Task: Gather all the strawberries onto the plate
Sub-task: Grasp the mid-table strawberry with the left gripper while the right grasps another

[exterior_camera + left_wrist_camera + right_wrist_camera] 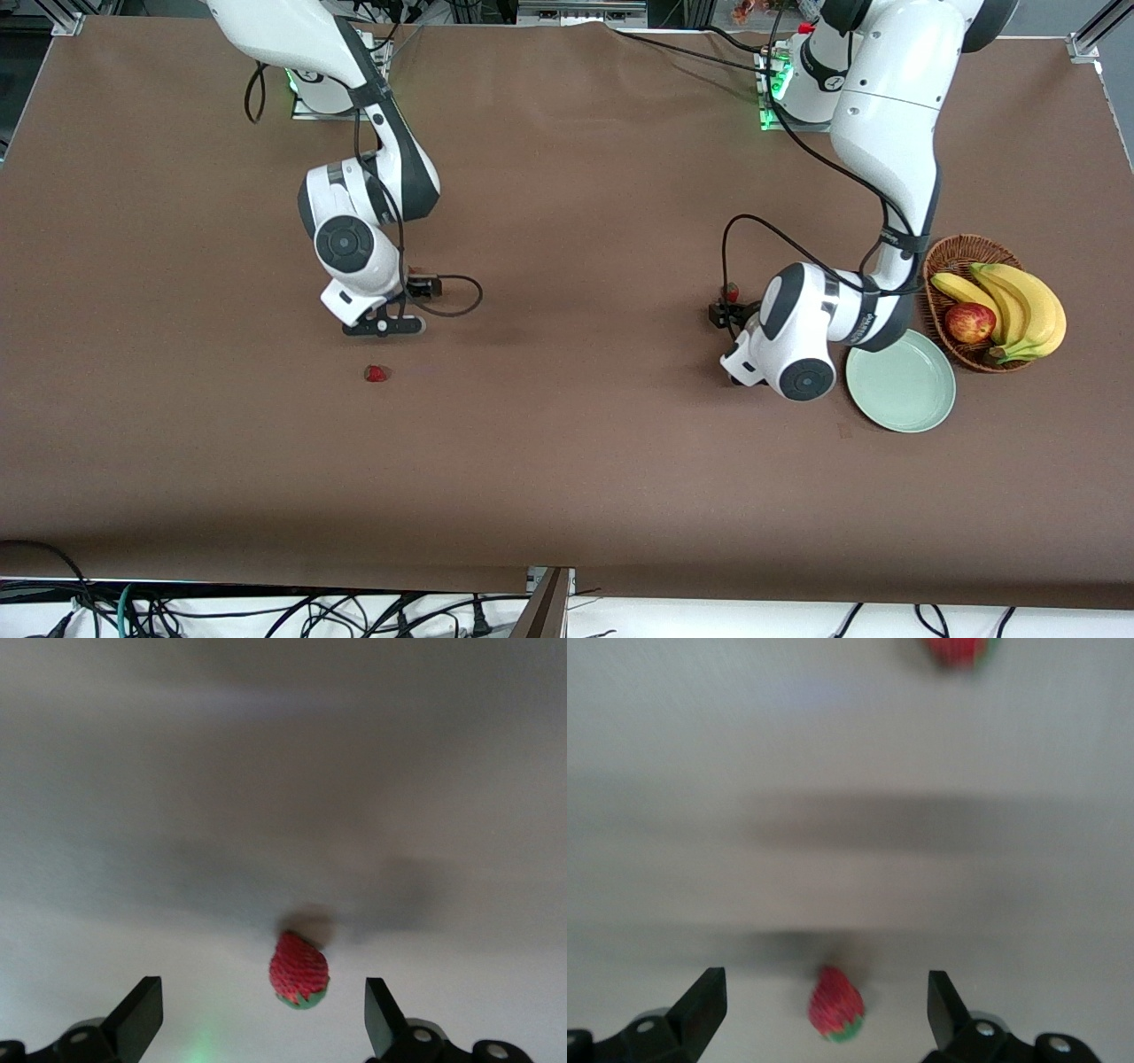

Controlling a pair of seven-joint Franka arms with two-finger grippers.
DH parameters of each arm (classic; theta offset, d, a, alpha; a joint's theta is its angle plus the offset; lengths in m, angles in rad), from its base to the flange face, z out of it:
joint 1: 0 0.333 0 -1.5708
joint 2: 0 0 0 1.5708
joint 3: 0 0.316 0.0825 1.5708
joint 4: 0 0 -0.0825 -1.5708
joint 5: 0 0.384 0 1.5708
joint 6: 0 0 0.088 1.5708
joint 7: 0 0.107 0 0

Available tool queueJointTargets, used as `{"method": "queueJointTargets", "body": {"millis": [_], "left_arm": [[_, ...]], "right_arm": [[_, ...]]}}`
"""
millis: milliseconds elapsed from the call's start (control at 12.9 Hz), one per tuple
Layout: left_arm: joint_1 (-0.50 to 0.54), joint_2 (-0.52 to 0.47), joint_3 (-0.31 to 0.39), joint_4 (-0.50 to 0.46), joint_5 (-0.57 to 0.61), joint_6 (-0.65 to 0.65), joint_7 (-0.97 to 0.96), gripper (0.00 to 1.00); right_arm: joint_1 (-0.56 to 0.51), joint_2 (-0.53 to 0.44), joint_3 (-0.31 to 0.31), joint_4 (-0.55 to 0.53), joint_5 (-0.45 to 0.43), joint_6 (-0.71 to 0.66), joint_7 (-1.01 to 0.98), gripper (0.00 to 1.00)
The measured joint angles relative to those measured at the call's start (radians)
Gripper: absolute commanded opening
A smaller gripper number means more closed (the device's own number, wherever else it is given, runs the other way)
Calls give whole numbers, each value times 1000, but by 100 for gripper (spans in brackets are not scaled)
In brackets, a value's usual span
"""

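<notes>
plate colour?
Pale mint green plate, plain, nothing on it; the front view shows it best.

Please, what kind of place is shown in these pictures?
Probably a robotics lab bench, not a home. A brown-covered table carries two bolted arm bases, loose cables hang along its edge, and the props are few: strawberries, a plate and a fruit basket.

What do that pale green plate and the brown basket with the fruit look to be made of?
The plate looks like smooth matte plastic or glazed ceramic: even mint colour, soft sheen, plain raised rim. The basket looks like woven wicker: brown strands crossing in an open weave along its rim.
</notes>
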Motion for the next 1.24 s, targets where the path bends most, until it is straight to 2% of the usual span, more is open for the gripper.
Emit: {"method": "queueJointTargets", "body": {"millis": [155,232,387,542,619,696,1006,1160,1238], "left_arm": [[-3,-14,2,-37,0,20,-3,100],[-2,-24,4,-66,0,50,-3,100],[-2,-50,-3,-129,0,113,-3,100],[-3,-64,-10,-159,0,133,-3,100],[-3,-67,-11,-164,0,138,-3,100],[-3,-69,-12,-165,0,142,-3,100],[-11,-71,-16,-171,0,161,-16,100],[-22,-71,-17,-181,0,176,-29,87],[-25,-71,-18,-189,0,186,-31,76]], "right_arm": [[5,-27,4,-70,0,25,0,100],[5,-33,6,-83,7,26,0,96],[6,-35,9,-100,26,40,0,82],[6,-35,16,-111,28,56,0,74],[6,-35,19,-115,28,61,1,66],[6,-35,20,-118,28,66,1,63],[6,-24,20,-122,28,95,1,63],[6,-15,20,-122,28,112,1,63],[6,-13,20,-122,29,117,1,57]]}}
